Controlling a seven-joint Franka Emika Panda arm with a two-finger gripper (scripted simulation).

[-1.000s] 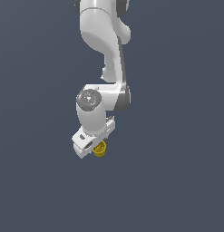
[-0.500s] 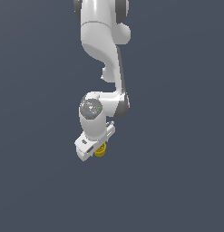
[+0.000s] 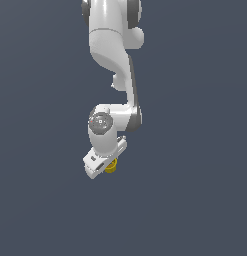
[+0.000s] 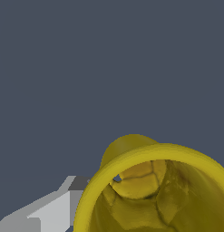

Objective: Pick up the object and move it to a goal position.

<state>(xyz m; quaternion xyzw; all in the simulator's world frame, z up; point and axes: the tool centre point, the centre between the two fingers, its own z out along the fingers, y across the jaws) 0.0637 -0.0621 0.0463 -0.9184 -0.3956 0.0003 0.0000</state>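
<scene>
A small yellow cup-like object (image 3: 111, 167) peeks out from under the white gripper (image 3: 108, 166) at the end of the arm in the exterior view. The lower right of the wrist view is filled by the same object (image 4: 154, 190): a yellow rim with a hollow, darker inside, very close to the camera. One grey-white finger (image 4: 50, 210) lies against its outer wall. The other finger is hidden behind the cup. The gripper appears shut on the object, which rests on the dark ground.
Only a flat dark blue-grey background surrounds the arm (image 3: 112, 55) in both views. No table edge, container or other object shows.
The gripper has moved slightly toward the exterior view's right and a little lower. It has only just come down around the yellow object.
</scene>
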